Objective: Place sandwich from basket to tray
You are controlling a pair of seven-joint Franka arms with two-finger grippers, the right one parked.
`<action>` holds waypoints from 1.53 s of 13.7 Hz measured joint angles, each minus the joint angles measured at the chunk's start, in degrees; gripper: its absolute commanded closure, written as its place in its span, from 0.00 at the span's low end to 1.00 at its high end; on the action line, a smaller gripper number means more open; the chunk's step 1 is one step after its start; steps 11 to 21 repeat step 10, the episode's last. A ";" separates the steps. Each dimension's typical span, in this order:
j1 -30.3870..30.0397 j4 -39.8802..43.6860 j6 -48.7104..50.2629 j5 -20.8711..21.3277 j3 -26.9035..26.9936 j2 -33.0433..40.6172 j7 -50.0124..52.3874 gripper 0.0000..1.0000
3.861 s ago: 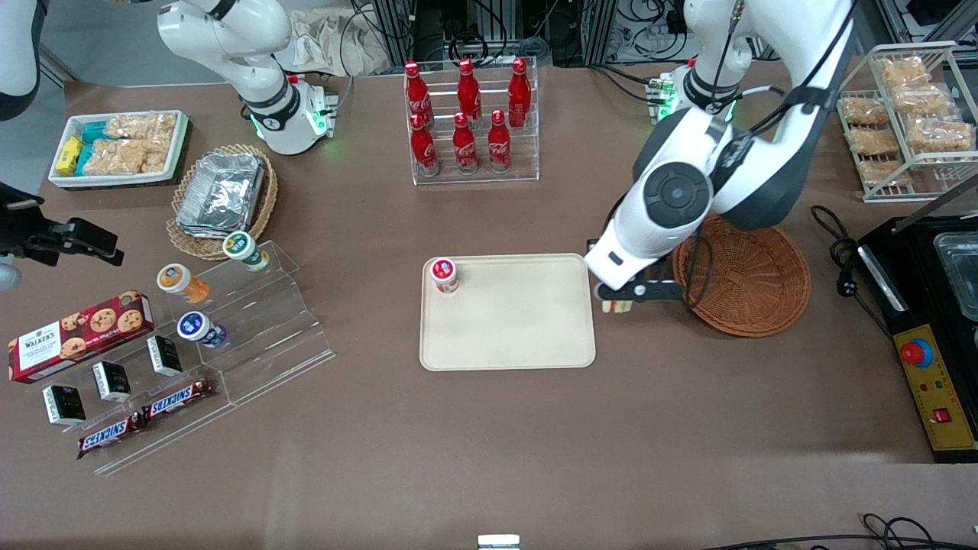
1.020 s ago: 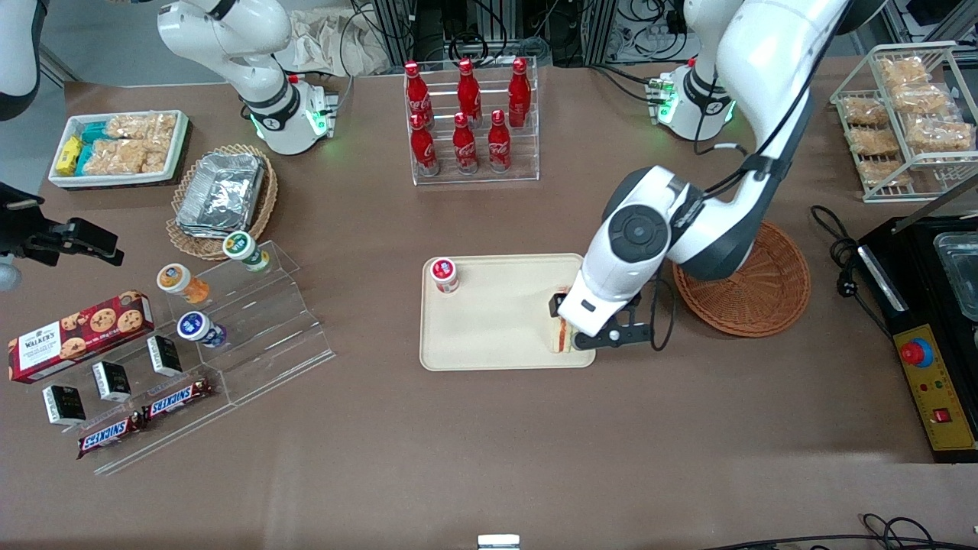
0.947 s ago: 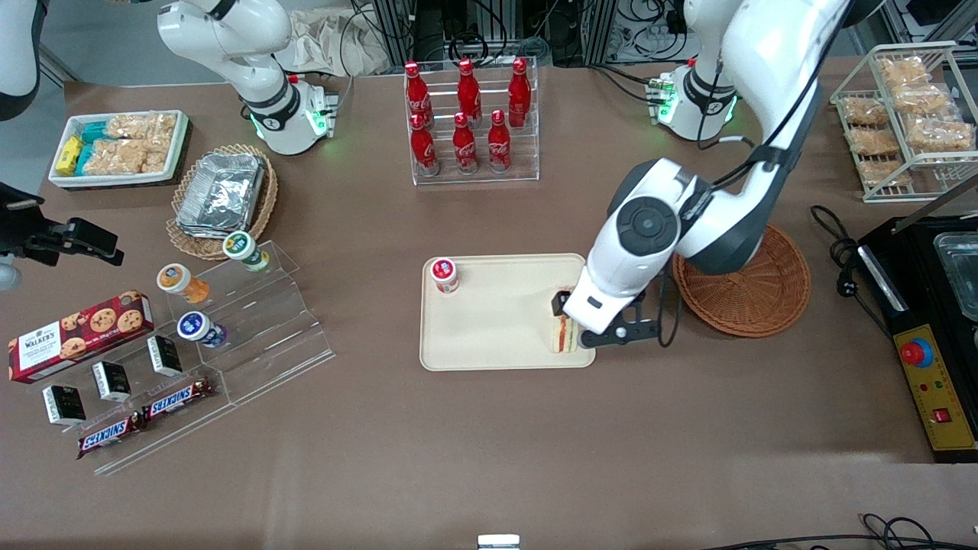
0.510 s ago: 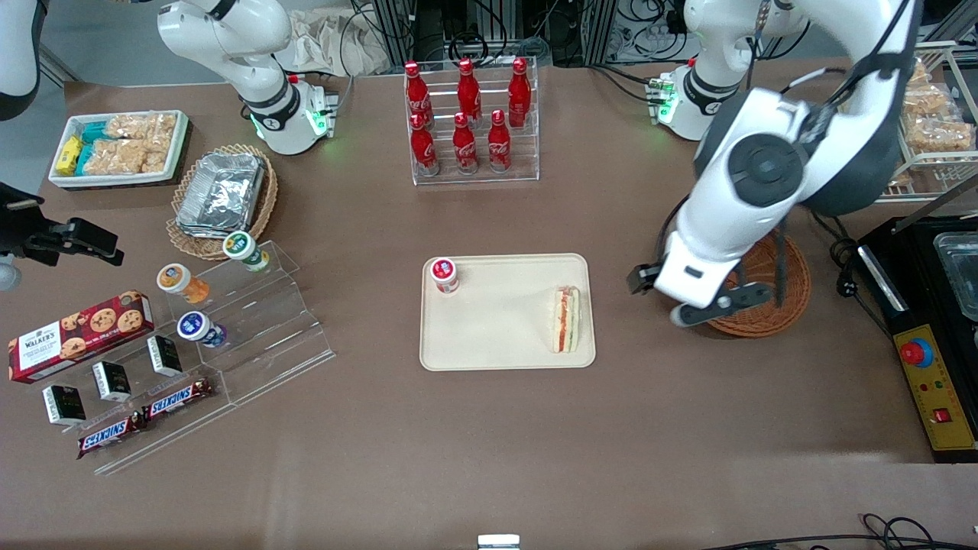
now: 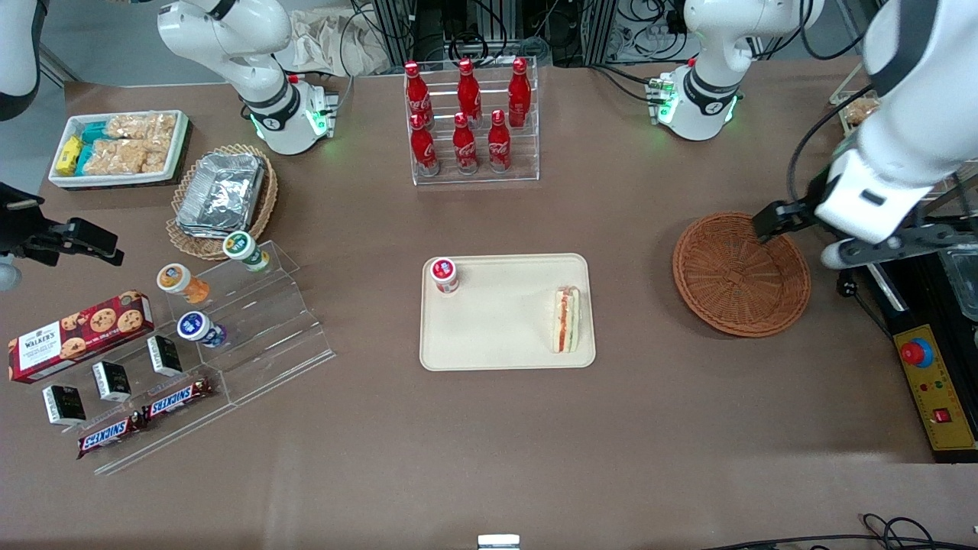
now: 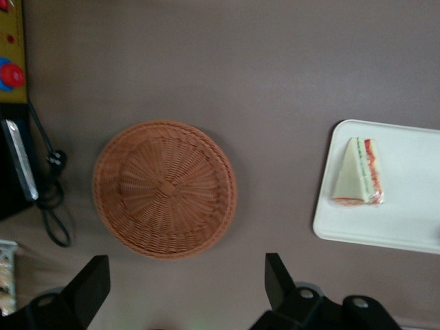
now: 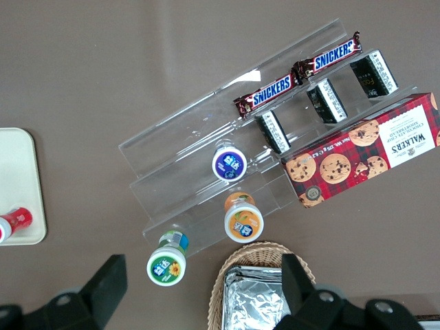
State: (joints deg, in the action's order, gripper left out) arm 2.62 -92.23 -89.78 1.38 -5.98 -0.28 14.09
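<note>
Raised above the table at the working arm's end, the gripper (image 6: 184, 287) hangs over the edge of the basket (image 5: 741, 273) and the black machine (image 5: 936, 328) beside it. We see its 2 fingers (image 6: 89, 285) spread wide apart, with only bare table between them, so it holds nothing.

We find the sandwich (image 5: 566, 319) lying on the tray (image 5: 504, 336), close to the tray's rim on the side toward the working arm, and nearer to the front camera than the middle of the tray. Its red and green filling shows along one long edge. In the left wrist view we see the sandwich (image 6: 358, 173) as a pale triangle on the white corner of the tray (image 6: 405, 223), well apart from the basket (image 6: 165, 189).

We see nothing inside the basket; its brown weave is bare from rim to centre. It stands beside the tray, toward the working arm's end of the table, not touching it.

On the same tray we also see 1 small red-capped bottle (image 5: 444, 274), in the corner toward the parked arm and farther from the front camera than the sandwich.

Farther from the camera than the tray, we count 6 red cola bottles (image 5: 466, 114) in a clear rack.
</note>
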 measured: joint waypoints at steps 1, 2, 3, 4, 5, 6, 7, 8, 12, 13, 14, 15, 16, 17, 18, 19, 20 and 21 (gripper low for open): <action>-0.01 -0.82 0.01 -0.05 1.88 1.36 -4.27 0.00; -0.03 -1.69 0.01 -0.10 3.52 2.70 -7.58 0.00; -0.04 -2.56 -0.02 -0.12 4.81 4.00 -9.98 0.00; -0.05 -3.31 -0.06 -0.12 5.66 5.15 -11.43 0.00; -0.05 -3.80 -0.07 -0.12 6.05 5.92 -12.05 0.00; -0.04 -3.96 -0.09 -0.12 6.11 6.26 -12.24 0.00; 0.06 -3.94 -0.20 -0.12 6.06 6.30 -12.28 0.00; 0.14 -3.81 -0.29 -0.12 5.94 6.24 -12.30 0.00; 0.24 -3.04 -0.29 -0.16 5.74 5.86 -12.32 0.00; 0.24 -3.04 -0.29 -0.16 5.74 5.86 -12.32 0.00; 0.24 -3.04 -0.29 -0.16 5.74 5.86 -12.32 0.00; 0.24 -3.04 -0.29 -0.16 5.74 5.86 -12.32 0.00; 0.24 -3.04 -0.29 -0.16 5.74 5.86 -12.32 0.00; 0.24 -3.04 -0.29 -0.16 5.74 5.86 -12.32 0.00; 0.24 -3.04 -0.29 -0.16 5.74 5.86 -12.32 0.00; 0.24 -3.04 -0.29 -0.16 5.74 5.86 -12.32 0.00; 0.24 -3.04 -0.29 -0.16 5.74 5.86 -12.32 0.00; 0.24 -3.04 -0.29 -0.16 5.74 5.86 -12.32 0.00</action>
